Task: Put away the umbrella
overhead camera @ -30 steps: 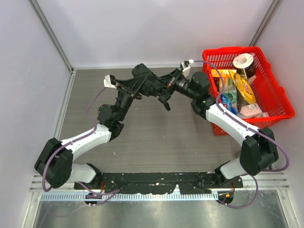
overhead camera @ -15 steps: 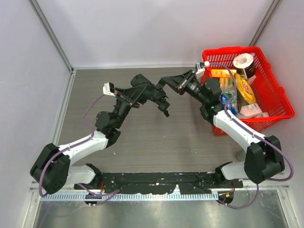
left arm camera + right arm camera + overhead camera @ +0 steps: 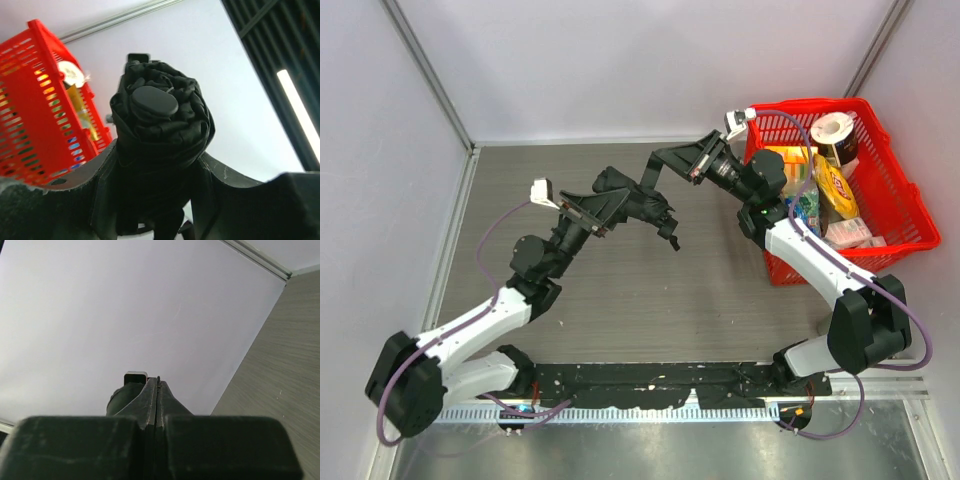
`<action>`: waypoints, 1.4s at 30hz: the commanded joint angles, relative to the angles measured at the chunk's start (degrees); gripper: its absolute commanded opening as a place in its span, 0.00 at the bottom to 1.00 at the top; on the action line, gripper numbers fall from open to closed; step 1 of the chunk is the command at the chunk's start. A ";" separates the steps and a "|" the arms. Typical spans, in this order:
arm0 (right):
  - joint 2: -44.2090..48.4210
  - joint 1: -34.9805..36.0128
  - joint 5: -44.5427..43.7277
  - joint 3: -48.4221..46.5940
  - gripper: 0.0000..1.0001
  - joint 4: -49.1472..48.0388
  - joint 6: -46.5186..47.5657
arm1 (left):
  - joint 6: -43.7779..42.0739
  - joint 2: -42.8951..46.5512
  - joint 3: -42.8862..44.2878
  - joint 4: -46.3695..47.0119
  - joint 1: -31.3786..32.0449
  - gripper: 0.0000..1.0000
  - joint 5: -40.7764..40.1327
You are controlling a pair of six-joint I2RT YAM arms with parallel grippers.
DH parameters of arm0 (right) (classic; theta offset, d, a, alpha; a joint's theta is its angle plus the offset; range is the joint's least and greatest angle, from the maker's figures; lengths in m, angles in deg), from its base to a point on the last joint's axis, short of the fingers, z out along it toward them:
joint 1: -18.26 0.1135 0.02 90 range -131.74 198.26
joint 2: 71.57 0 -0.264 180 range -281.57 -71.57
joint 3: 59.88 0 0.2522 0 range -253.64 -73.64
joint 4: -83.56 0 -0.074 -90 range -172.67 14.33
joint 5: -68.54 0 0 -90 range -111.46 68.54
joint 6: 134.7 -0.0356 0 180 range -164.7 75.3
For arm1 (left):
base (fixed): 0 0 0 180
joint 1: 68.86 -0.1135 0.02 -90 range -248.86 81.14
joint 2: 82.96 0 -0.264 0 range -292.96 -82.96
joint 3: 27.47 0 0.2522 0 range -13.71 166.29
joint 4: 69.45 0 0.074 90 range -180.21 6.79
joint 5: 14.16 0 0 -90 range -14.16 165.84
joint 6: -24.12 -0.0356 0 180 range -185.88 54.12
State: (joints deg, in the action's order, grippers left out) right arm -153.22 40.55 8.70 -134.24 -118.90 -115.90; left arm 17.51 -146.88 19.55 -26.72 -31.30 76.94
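The umbrella is a black folded bundle held above the table's middle. My left gripper is shut on it. In the left wrist view the rolled canopy with its round end cap fills the gap between my left gripper's fingers. A loose strap end hangs below the bundle. My right gripper is up and to the right of the umbrella, jaws pressed together on a thin black strip that runs down to the bundle. In the right wrist view only a thin edge shows between the shut jaws of my right gripper.
A red plastic basket stands at the back right, holding a paper roll, a yellow packet, a bottle and boxes. It also shows in the left wrist view. Grey walls close the left, back and right sides.
My right gripper has drawn back from the umbrella, up and to the right, with a thin strip in its jaws. My left arm has shifted slightly left and nearer with the umbrella.
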 commanded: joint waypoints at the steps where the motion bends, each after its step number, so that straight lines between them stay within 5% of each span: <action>1: 3.42 -1.89 -4.93 -5.23 0.01 -4.37 5.72 | -11.39 9.59 -0.29 -18.84 0.58 0.00 2.69; 9: 3.87 0.65 -1.86 -0.05 0.00 -20.37 4.31 | -15.80 12.85 -1.53 -36.16 0.58 0.00 -3.91; 26: 6.15 8.39 -7.91 21.39 0.00 -12.03 14.86 | -10.45 10.05 0.33 -41.37 -3.72 0.00 -1.37; 42: -10.01 14.72 -17.93 34.23 0.00 -27.31 12.22 | -7.90 -10.26 -6.98 -25.99 -5.74 0.00 5.58</action>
State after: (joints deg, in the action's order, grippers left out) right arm -160.78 54.40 -6.69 -101.13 -136.93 -103.94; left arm 10.19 -156.87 10.92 -61.78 -36.80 81.68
